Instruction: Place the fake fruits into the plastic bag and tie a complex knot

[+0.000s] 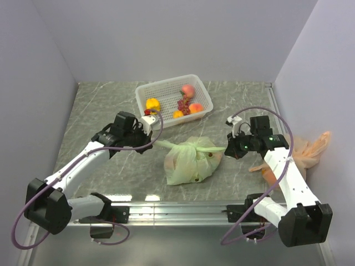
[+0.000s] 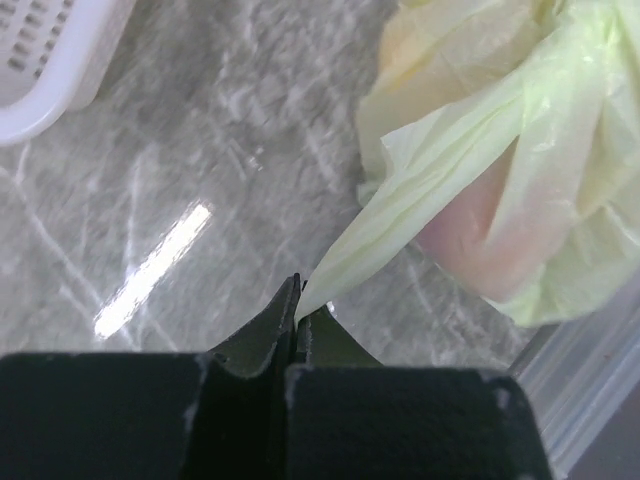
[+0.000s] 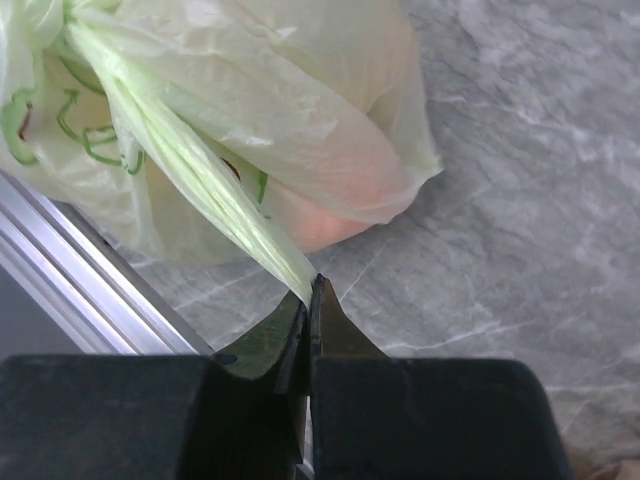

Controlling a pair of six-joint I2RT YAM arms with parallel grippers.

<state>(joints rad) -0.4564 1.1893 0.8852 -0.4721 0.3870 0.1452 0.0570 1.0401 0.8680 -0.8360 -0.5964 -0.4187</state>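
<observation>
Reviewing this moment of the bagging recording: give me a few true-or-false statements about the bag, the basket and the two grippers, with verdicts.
1. The left gripper and the right gripper are each shut on a handle end of the pale green plastic bag. True.
2. The white lattice basket is empty. False: a peach, grapes and a yellow fruit lie in it.
3. The green bag sits inside the basket. False: it lies on the table, in front of the basket.
4. A pinkish fruit shows through the green bag's wall. True.
5. A peach-orange bag lies beside the right arm. True.
</observation>
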